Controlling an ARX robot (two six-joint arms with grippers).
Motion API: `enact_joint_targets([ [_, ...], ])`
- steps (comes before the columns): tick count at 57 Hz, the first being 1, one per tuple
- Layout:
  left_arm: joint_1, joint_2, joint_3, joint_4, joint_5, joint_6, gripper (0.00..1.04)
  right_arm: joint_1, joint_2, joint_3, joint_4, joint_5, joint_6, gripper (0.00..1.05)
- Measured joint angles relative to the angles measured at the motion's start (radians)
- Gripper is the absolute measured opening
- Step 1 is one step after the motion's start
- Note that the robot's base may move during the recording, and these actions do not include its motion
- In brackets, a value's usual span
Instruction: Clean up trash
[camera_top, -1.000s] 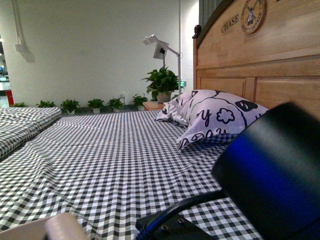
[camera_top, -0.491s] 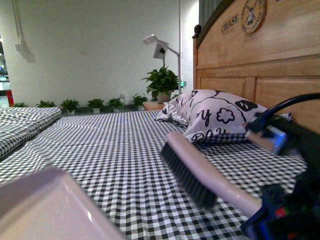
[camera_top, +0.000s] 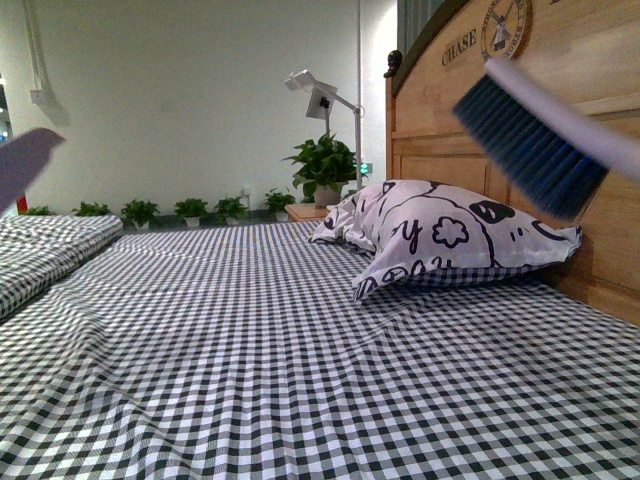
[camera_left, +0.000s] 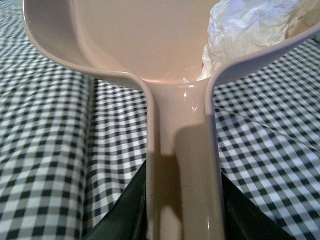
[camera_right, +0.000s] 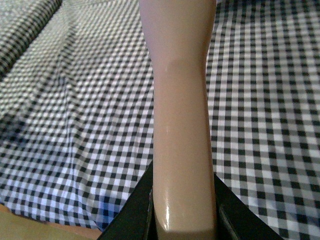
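Above the pillow (camera_top: 440, 235), your brush (camera_top: 530, 135) hangs in the air against the headboard (camera_top: 520, 90), bristles pointing down toward the pillow. Your right gripper (camera_right: 182, 220) is clamped on the brush handle (camera_right: 180, 115), with the checked sheet (camera_right: 65, 125) below it. Your left gripper (camera_left: 182, 220) is closed around the dustpan (camera_left: 125, 45) handle, and a crumpled white paper (camera_left: 245, 30) sits inside the pan, against its wall. Far from the pillow, at the other edge of the front view, you see only a blurred corner of the dustpan.
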Motion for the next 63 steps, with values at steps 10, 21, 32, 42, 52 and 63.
enact_joint_targets([
  [10,0.020,-0.107,-0.008,-0.004,-0.018,-0.140,0.27,-0.033,-0.128,0.011,-0.008,-0.088,0.040,0.19],
  [21,0.023,-0.280,-0.055,-0.064,0.077,-0.183,0.27,-0.060,-0.239,0.015,0.006,-0.117,0.104,0.19],
  [32,0.079,-0.436,-0.085,-0.140,0.185,-0.227,0.27,-0.097,-0.326,0.015,0.017,-0.105,0.170,0.19],
  [42,0.145,-0.526,-0.089,-0.192,0.311,-0.258,0.27,-0.117,-0.375,0.015,0.020,-0.096,0.211,0.19],
  [52,0.172,-0.552,-0.091,-0.200,0.375,-0.265,0.27,-0.104,-0.391,0.031,0.006,-0.062,0.214,0.19],
  [63,0.173,-0.552,-0.098,-0.207,0.376,-0.265,0.27,-0.085,-0.378,0.034,0.000,-0.001,0.212,0.19],
])
